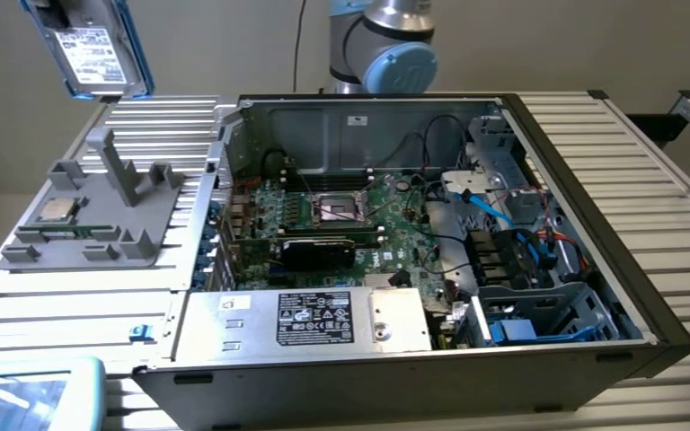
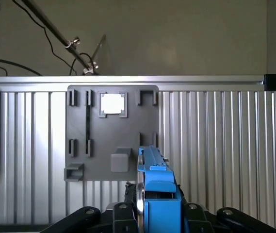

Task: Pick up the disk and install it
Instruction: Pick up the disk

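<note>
End effector (image 2: 158, 212) clamped on disk (image 1: 89, 47); disk edge-on, long axis straight out from wrist. You hold it high over grey fixture (image 1: 111, 202) w/ CPU chip (image 1: 57, 209). Open PC case (image 1: 321, 126) lies toward ext. view's right. Drive cage (image 1: 549, 305) sits in near corner, cables (image 1: 499, 208) close by.

The arm (image 1: 348, 40) is a silver-grey tube with rounded joints. One joint cap (image 1: 401, 65) is pale blue with an embossed mark. A thin dark cable (image 1: 301, 40) hangs beside it. The hand (image 2: 159, 209) is black, built of rounded linked bars.
</note>
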`<state>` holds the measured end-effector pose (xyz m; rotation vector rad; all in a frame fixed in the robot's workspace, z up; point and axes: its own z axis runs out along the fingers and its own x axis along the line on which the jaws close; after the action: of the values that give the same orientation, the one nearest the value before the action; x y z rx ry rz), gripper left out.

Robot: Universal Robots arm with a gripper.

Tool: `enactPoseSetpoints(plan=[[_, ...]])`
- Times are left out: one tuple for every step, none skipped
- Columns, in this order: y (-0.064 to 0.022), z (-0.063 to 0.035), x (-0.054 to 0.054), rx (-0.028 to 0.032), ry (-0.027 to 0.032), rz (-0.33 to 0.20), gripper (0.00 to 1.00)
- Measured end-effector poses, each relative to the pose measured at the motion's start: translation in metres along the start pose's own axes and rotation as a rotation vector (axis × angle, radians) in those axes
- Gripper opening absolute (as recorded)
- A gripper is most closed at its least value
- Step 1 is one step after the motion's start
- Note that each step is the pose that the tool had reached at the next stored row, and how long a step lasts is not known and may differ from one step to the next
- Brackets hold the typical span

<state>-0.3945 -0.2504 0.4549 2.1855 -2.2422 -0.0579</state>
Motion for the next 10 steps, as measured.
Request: enactPoseSetpoints(plan=[[-0.0024, -0.0011, 0.001, 0.0000, 0.0001, 0.000, 0.37], [-0.0046, -0.0021, 0.003, 0.0001, 0.0000, 0.000, 0.37], [-0.0063, -0.0029, 0.005, 0.0004, 0.0000, 0.000, 0.37], [-0.0075, -0.0035, 0.006, 0.0008, -0.0001, 0.000, 0.37], [-0.0087, -0.0041, 0.008, 0.0012, -0.0001, 0.000, 0.37], [-0.0099, -0.0048, 0.010, 0.0012, 0.0000, 0.000, 0.37], [-0.0112, -0.0056, 0.011, 0.0014, 0.0000, 0.000, 0.37], [-0.0125, -0.0063, 0.013, 0.0015, 0.0000, 0.000, 0.37], [-0.0141, -0.0072, 0.015, 0.0016, 0.0000, 0.000, 0.37], [-0.0157, -0.0081, 0.017, 0.0016, -0.0001, 0.000, 0.37]])
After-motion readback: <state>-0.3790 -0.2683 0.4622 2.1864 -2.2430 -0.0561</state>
